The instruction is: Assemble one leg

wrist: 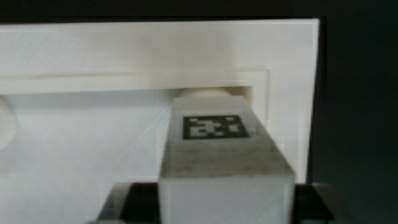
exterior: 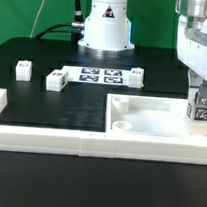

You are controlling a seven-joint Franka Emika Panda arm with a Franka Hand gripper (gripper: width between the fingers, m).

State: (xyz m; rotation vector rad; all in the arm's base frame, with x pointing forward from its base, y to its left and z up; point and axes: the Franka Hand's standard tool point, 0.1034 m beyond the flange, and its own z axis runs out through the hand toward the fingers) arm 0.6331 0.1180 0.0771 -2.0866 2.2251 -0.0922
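I see the fingers (exterior: 200,110) closed on the leg (wrist: 219,150) over the tray (exterior: 141,116) near the counter's (exterior: 51,106) corner; it seems light, stiff, smooth, best held by flat sides.

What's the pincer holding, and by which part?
The pincer grips a small white stubby plastic leg with a black-and-white marker, by its sides near one end.

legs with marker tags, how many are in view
4. One leg is in the gripper over the tray. Three lie loose on the table: at and. The arm may hide more.
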